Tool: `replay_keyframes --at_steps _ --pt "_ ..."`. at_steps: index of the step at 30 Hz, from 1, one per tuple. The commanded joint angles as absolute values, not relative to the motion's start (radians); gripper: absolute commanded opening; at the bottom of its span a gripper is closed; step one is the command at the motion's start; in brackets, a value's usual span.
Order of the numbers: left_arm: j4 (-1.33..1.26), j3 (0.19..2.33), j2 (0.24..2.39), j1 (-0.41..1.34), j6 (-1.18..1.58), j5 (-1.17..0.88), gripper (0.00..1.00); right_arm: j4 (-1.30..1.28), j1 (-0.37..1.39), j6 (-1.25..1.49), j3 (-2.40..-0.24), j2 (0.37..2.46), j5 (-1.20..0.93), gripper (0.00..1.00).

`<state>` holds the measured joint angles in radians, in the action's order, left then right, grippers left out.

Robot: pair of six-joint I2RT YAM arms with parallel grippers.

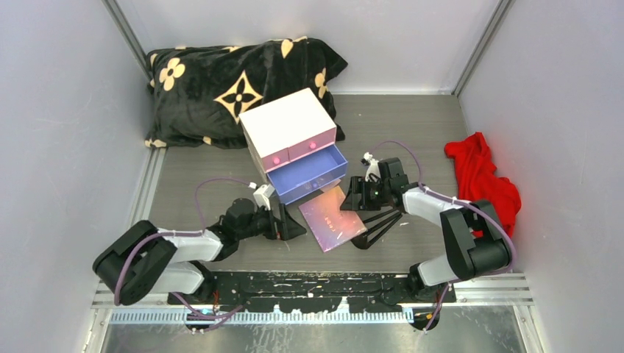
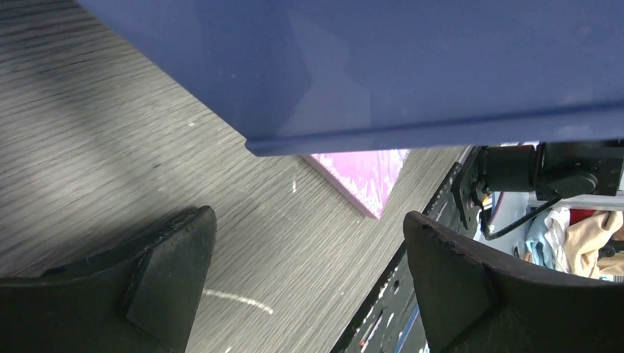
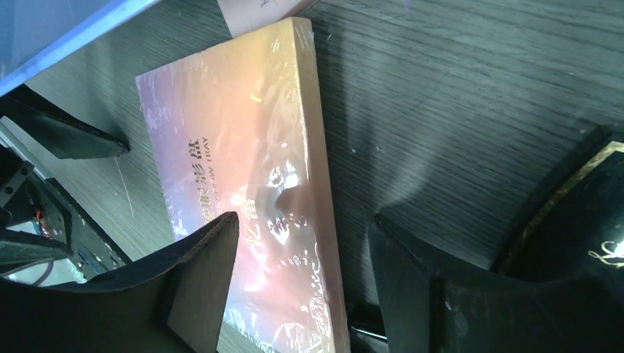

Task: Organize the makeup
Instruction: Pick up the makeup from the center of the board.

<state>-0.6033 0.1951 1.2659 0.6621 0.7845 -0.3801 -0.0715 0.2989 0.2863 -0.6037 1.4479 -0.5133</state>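
My right claw (image 3: 303,220) spread, palette (image 3: 235,147) edge between its jaws. My left claw (image 2: 309,217) spread wide, drawer (image 2: 368,66) just ahead.

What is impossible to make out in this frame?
Top view: back of blue drawer, hidden inside the box.
Right wrist: black gold-trimmed object, cut by the frame edge; palette lettering, blurred by glare.
Left wrist: palette mostly hidden behind the drawer.

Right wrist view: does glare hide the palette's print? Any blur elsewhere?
Right wrist: glare on the palette washes out some lettering. Left wrist: the blue drawer is a close, soft blur. Top view: sharp, evenly lit.
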Motion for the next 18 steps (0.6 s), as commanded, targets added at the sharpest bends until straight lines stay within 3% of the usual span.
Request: replay_keyframes --at_steps 1,9,18 --pt "-0.699 0.172 1.371 0.747 0.824 -0.285 1.0 -0.139 0.298 0.282 -0.582 1.432 -0.482 0.71" --pt "-0.835 0.208 1.487 0.869 0.861 -0.179 1.0 -0.1 0.298 0.304 -0.552 1.426 -0.511 0.7" --pt "-1.054 0.213 1.653 0.873 0.9 -0.169 1.0 -0.086 0.298 0.312 -0.511 1.406 -0.533 0.7"
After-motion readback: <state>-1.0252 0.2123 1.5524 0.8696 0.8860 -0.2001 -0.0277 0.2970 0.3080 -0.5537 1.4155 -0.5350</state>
